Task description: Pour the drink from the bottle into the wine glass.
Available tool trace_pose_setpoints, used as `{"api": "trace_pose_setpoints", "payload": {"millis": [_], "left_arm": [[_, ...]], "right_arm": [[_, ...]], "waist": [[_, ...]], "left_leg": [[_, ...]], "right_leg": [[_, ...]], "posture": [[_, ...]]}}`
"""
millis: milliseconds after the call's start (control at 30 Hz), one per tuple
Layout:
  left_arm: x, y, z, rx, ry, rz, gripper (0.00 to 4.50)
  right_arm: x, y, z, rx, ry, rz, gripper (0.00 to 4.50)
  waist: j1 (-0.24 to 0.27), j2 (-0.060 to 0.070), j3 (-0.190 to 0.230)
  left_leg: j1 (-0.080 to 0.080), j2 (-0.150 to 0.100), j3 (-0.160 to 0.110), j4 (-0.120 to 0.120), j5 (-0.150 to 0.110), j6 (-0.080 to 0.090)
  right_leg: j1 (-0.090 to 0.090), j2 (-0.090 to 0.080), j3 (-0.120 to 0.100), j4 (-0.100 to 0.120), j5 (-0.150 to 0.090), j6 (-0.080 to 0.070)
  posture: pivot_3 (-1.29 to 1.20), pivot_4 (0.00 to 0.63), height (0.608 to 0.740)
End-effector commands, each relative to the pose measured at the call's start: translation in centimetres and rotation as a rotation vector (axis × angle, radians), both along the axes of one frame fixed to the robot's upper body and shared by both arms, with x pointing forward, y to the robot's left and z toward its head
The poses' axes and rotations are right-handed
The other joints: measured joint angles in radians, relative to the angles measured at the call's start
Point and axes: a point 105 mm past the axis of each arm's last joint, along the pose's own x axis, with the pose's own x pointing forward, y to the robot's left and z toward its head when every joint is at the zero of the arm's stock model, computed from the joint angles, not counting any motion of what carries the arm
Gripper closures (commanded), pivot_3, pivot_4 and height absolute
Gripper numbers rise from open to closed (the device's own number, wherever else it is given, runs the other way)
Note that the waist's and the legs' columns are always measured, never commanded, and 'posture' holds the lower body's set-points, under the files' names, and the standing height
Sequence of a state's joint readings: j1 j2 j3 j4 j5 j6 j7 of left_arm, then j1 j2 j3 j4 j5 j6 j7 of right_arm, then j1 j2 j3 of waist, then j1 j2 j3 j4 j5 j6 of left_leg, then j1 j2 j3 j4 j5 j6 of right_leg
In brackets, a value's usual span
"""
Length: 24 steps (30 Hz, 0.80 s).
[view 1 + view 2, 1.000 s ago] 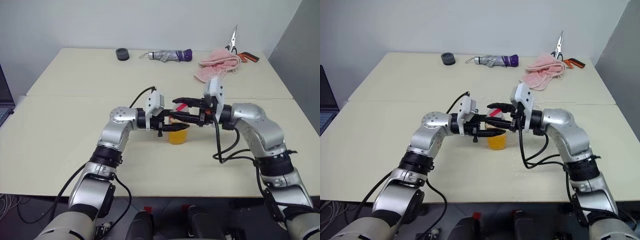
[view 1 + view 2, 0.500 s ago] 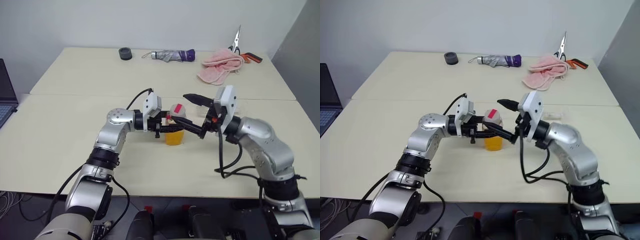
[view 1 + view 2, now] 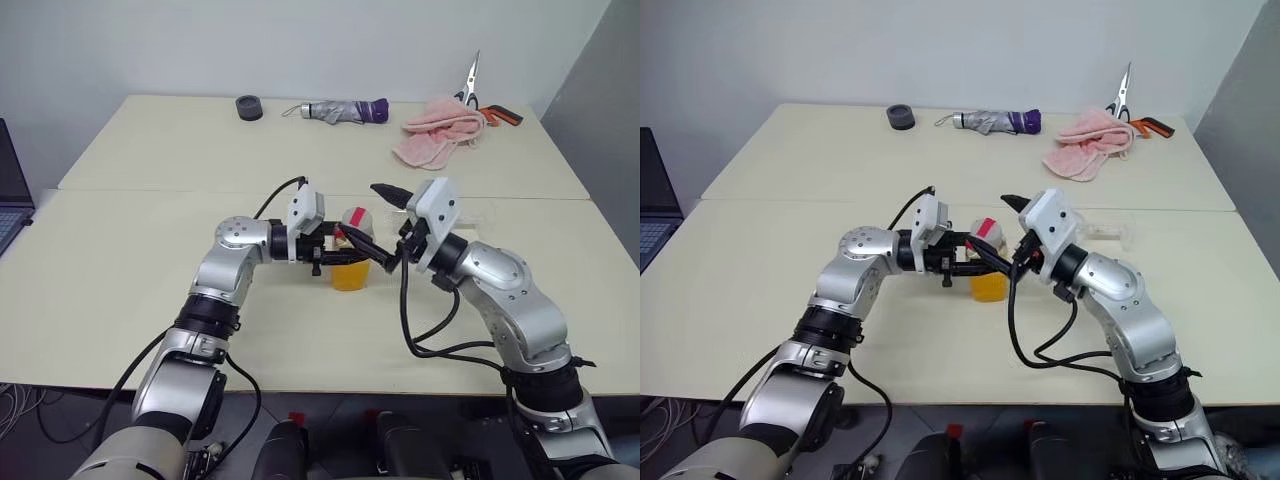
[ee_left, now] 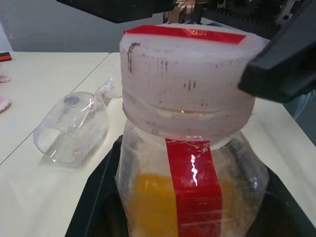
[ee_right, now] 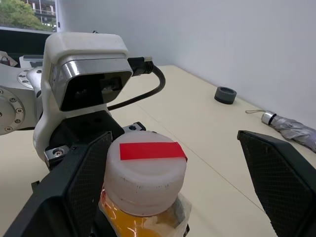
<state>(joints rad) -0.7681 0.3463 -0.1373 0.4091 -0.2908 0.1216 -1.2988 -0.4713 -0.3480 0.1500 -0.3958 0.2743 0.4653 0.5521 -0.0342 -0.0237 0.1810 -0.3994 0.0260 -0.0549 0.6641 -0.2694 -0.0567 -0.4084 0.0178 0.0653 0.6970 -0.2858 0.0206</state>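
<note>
Standing on the table (image 3: 130, 290), the bottle (image 3: 350, 262) of orange drink (image 4: 148, 207) is clamped by the left gripper (image 3: 335, 246) around its body, cap (image 5: 146, 170) on. The right gripper (image 5: 173, 192) straddles that cap with its fingers (image 5: 84, 187) spread wide, touching nothing. The wine glass (image 4: 71, 131) lies on its side on the table, well apart to the right. Two risks follow: the cap may slip if the right gripper closes off-centre, and pouring cannot begin until the glass stands upright; it could roll if nudged.
</note>
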Motion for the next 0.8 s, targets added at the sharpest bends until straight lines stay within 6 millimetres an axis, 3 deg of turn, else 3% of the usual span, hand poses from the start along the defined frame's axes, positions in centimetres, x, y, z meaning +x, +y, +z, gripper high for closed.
{"api": "trace_pose_setpoints", "payload": {"millis": [33, 300, 800], "left_arm": [[-0.1, -0.2, 1.9, -0.04, -0.064, -0.016, 2.63], [0.0, 0.0, 1.9, -0.04, -0.063, -0.006, 2.63], [0.3, 0.2, 2.1, -0.038, -0.067, 0.0, 2.63]], "right_arm": [[0.1, -1.1, 1.2, 0.022, -0.049, -0.039, 0.16], [0.3, -2.4, 1.3, 0.024, -0.038, -0.074, 0.16], [0.2, -2.9, 0.9, 0.017, -0.025, -0.079, 0.16]], "waist": [[0.0, 0.0, 0.0], [0.0, 0.0, 0.0], [0.0, 0.0, 0.0]], "left_leg": [[0.0, 0.0, 0.0, 0.0, 0.0, 0.0], [0.0, 0.0, 0.0, 0.0, 0.0, 0.0], [0.0, 0.0, 0.0, 0.0, 0.0, 0.0]], "right_leg": [[0.0, 0.0, 0.0, 0.0, 0.0, 0.0], [0.0, 0.0, 0.0, 0.0, 0.0, 0.0], [0.0, 0.0, 0.0, 0.0, 0.0, 0.0]], "posture": [[0.0, 0.15, 0.74], [0.0, 0.15, 0.74], [0.0, 0.15, 0.74]]}}
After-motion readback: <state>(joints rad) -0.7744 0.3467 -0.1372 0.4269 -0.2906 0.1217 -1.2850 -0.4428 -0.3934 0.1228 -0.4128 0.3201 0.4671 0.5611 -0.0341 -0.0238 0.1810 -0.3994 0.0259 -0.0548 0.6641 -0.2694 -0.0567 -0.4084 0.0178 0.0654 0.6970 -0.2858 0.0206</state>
